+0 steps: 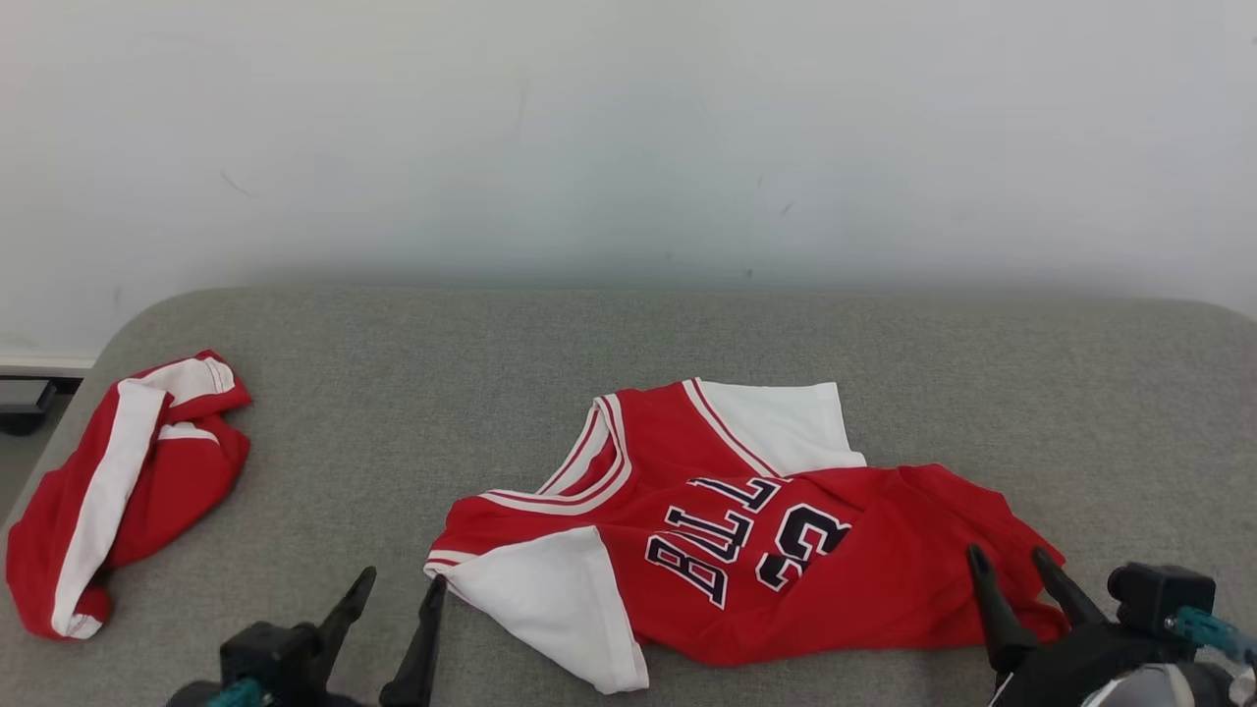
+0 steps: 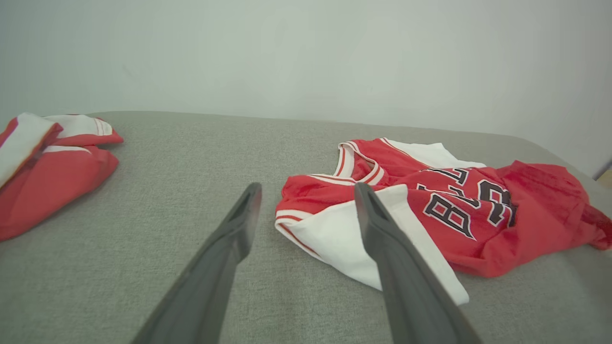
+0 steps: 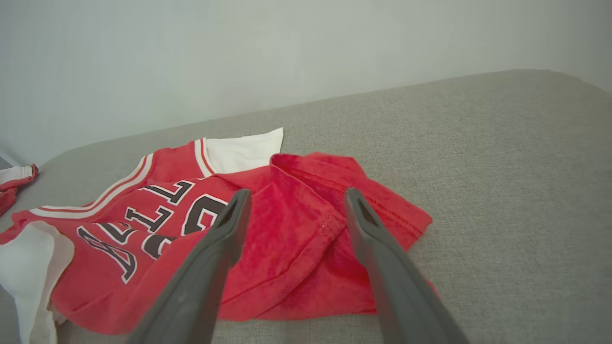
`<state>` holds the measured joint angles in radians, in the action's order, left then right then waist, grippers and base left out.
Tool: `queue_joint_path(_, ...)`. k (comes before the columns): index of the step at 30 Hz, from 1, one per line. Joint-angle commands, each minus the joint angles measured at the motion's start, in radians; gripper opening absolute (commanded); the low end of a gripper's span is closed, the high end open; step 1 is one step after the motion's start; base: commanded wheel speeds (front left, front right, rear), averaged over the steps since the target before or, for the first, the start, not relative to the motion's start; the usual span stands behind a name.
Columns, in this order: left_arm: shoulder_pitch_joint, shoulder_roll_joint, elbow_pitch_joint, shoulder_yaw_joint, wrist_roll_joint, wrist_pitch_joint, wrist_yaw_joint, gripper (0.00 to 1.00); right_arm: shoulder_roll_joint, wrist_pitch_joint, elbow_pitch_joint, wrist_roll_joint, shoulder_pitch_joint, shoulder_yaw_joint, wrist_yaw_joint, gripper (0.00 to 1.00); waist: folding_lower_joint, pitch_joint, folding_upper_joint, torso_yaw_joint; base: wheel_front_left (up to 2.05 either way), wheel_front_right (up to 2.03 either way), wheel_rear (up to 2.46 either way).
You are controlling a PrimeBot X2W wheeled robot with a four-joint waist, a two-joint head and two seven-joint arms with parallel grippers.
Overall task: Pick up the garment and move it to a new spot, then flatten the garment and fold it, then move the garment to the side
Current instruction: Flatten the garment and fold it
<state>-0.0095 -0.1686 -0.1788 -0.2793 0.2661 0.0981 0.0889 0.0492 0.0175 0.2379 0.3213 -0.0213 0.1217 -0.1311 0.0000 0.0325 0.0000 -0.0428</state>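
One jersey [image 1: 687, 462] on grey cushion [image 1: 393, 412].

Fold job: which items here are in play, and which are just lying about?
In play: red jersey; left end effector and right end effector, both open.
Lying about: bunched red-and-white garment at the far left, apart from the jersey.

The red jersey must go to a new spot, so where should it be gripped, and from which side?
Probably from the near side: the left tool takes the flat white sleeve, the right tool the rumpled hem, whose raised folds offer an edge.
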Motion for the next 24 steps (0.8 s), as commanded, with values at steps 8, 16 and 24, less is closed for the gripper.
queue_joint_path(8, -0.129, 0.013, -0.018, -0.074, 0.033, -0.252, 0.016, 1.00, 0.002, 0.381, -0.116, -0.073, 0.066, 0.055, 0.001, 1.00, 0.0000, -0.015, 0.0000, 0.008, 0.00, 0.00, 0.00)
queue_joint_path(16, -0.260, 0.036, -0.046, -0.135, 0.041, -0.472, 0.023, 1.00, 0.003, 0.644, -0.244, -0.130, 0.124, 0.031, 0.001, 1.00, 0.0000, -0.076, 0.0000, -0.002, 0.00, 0.00, 0.00)
queue_joint_path(24, -0.384, 0.051, -0.097, -0.196, 0.040, -0.583, 0.032, 1.00, 0.003, 0.813, -0.281, -0.193, 0.192, 0.008, 0.001, 1.00, 0.0000, -0.136, 0.0000, 0.003, 0.00, 0.00, 0.00)
